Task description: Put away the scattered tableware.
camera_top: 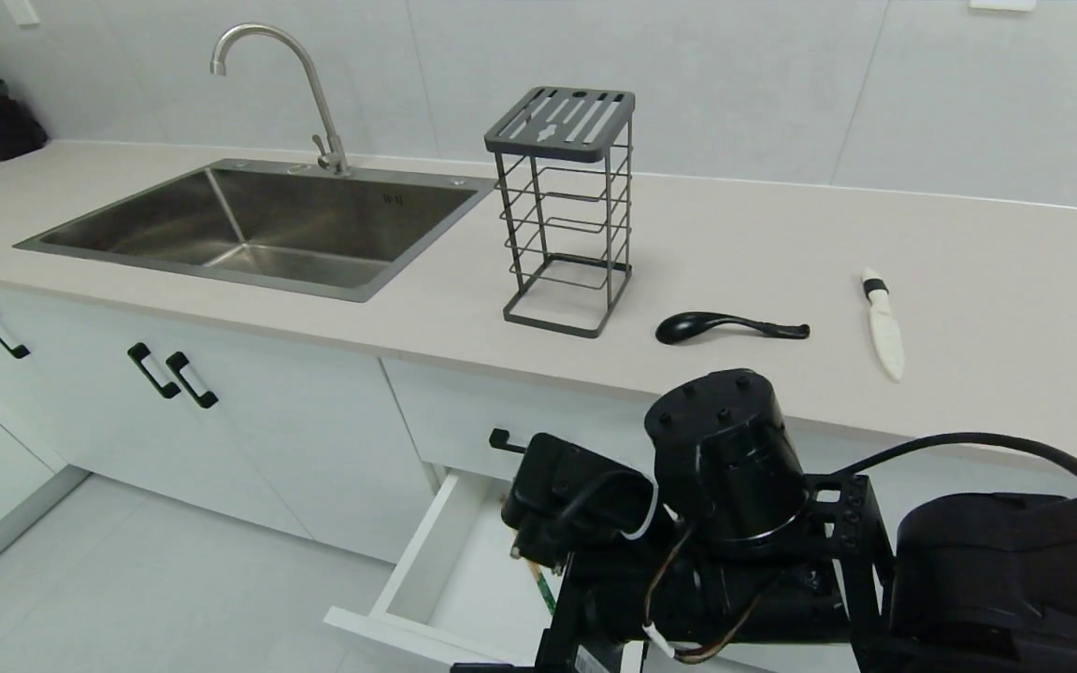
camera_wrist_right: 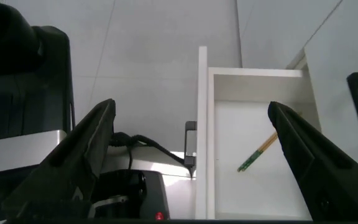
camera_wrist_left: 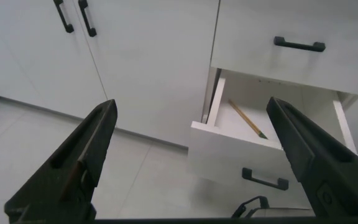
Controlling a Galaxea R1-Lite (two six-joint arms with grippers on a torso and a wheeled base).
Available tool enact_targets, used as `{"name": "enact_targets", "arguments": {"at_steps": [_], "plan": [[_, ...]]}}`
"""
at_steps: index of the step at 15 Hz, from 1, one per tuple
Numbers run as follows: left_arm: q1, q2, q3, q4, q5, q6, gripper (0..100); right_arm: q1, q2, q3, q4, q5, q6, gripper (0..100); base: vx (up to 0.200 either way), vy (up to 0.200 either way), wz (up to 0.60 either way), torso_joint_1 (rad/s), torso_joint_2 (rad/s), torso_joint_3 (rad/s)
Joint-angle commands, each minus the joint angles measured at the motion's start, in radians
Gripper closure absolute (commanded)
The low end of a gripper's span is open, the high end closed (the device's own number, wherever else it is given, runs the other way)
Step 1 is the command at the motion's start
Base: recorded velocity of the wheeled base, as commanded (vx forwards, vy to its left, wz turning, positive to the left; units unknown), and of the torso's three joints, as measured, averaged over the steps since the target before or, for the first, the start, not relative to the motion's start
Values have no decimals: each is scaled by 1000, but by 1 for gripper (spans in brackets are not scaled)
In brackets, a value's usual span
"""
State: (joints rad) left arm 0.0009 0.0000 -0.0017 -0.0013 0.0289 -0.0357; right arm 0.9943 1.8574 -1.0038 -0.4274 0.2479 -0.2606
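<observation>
The right gripper (camera_wrist_right: 190, 106) has its two fingers wide apart and holds nothing. Right under it is the open drawer (camera_wrist_right: 202, 112), with a chopstick (camera_wrist_right: 258, 152) lying inside. The left gripper (camera_wrist_left: 191, 102) is spread wide and empty too, out in front of the drawer. The black spoon (camera_top: 730, 326) and the white knife (camera_top: 883, 322) lie on the counter (camera_top: 763, 252), high above and beyond both grippers.

The next job looks like picking up the chopstick. The gripper should line up over the open drawer first. Then it should come down over the thin handle and close across it, since the round end may slip.

The head view tells where the spoon and knife lie. The right wrist view looks down into the drawer and gives the chopstick's green end. The left wrist view gives the drawer's front and its black drawer handle (camera_wrist_left: 265, 179).
</observation>
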Motion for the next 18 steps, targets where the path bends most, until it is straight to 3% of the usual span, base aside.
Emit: {"name": "enact_targets", "arguments": {"at_steps": [1,11,14,18], "plan": [[1,0,0,0,0,-1,0,1,2,-2,1,1,0,0,0,0,0,388,-481,-237],[1,0,0,0,0,-1,0,-5,34,-32,21,2,8,0,0,0,0,290,-527,-252],[1,0,0,0,0,0,0,-9,43,-76,121,16,15,0,0,0,0,299,-575,-282],[1,0,0,0,0,-1,0,-28,57,-65,136,44,52,0,0,0,0,184,-362,-168]]}}
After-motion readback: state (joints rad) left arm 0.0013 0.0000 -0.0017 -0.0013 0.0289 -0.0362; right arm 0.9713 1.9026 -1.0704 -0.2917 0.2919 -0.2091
